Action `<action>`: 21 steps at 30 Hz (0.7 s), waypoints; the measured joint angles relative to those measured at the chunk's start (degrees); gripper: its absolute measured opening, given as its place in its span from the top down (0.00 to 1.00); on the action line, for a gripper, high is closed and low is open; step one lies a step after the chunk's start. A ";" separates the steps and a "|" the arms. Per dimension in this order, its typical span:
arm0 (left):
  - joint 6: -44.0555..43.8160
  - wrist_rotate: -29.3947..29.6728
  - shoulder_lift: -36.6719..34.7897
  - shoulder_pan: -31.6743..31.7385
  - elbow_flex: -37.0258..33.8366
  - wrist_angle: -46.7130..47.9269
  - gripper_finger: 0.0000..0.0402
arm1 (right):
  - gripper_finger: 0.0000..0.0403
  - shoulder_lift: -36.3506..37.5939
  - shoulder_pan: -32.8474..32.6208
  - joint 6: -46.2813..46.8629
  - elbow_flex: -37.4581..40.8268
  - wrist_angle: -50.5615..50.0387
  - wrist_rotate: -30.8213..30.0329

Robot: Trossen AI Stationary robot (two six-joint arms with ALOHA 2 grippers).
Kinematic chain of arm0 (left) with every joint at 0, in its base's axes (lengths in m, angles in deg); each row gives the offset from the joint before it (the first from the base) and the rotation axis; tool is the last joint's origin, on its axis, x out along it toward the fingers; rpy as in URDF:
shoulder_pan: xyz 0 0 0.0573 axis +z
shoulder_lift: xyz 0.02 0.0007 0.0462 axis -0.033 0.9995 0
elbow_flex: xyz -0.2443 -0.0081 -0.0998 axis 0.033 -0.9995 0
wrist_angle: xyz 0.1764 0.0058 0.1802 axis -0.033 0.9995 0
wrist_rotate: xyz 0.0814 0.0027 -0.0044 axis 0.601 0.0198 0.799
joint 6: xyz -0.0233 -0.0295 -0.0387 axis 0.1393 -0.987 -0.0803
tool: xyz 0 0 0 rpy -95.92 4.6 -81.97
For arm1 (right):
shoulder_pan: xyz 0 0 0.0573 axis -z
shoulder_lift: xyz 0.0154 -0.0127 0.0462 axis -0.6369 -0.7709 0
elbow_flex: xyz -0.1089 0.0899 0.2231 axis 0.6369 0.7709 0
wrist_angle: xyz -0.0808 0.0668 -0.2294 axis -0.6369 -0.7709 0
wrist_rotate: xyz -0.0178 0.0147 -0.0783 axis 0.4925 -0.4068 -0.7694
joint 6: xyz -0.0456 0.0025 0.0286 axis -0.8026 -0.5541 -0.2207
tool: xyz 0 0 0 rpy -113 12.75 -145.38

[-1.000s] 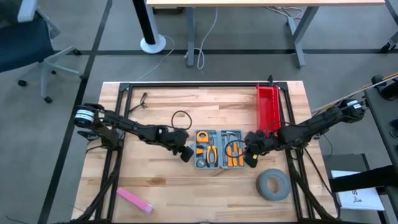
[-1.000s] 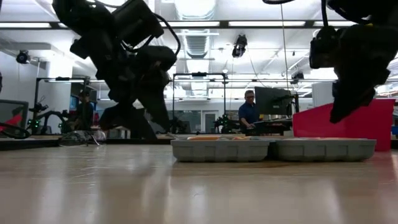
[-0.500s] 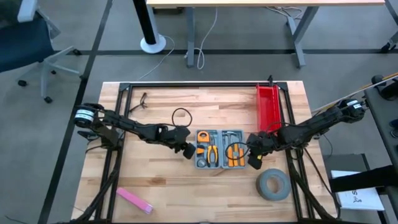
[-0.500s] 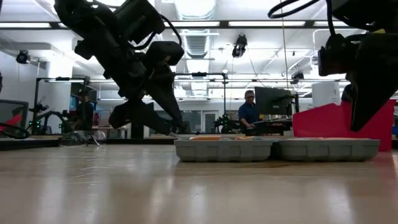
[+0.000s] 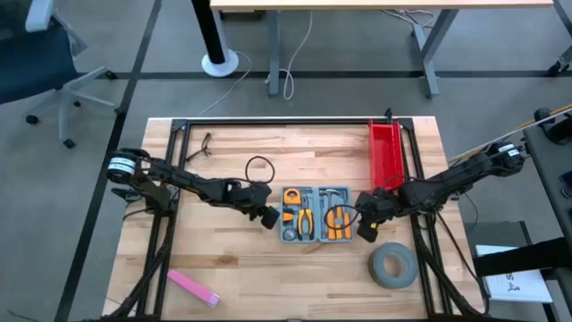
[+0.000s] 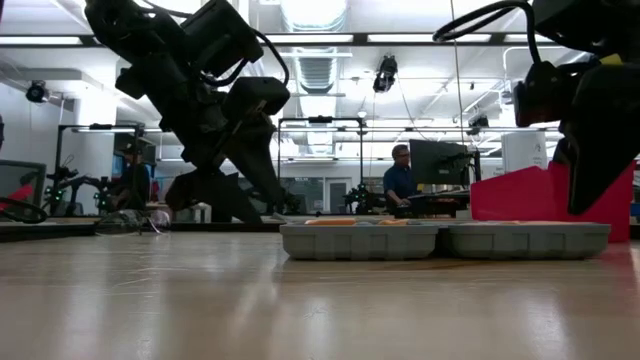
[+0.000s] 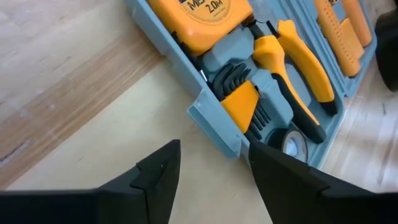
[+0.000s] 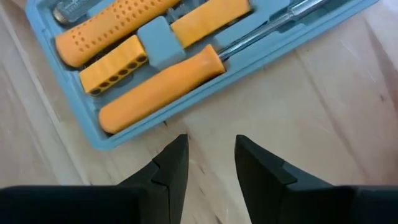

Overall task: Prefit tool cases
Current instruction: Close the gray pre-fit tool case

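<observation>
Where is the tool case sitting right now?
In the high view, the open tool case lies mid-table between the left gripper and right gripper, with the red bin behind its right end.

Blue-grey tool case point(image 5: 315, 215) lies open, flat, mid-table.

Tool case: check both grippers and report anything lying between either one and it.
Nothing visible does. The left gripper sits open beside the tool case's left edge, only bare table between them. The right gripper is open at the case's right side, near corner, with bare wood in its gap. The grey tape roll lies clear.
</observation>
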 joint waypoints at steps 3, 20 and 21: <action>0.00 -0.02 0.00 -0.01 0.00 -0.19 0.49 | 0.74 -1.18 0.00 0.02 0.00 1.49 1.64; 3.27 -4.91 -0.11 -0.06 -0.04 1.21 0.51 | 0.71 -15.91 -1.62 -6.51 -5.24 6.26 8.82; 3.66 -5.10 -0.11 -0.06 -0.02 1.70 0.51 | 0.71 -16.90 -1.62 -7.25 -5.99 6.32 8.80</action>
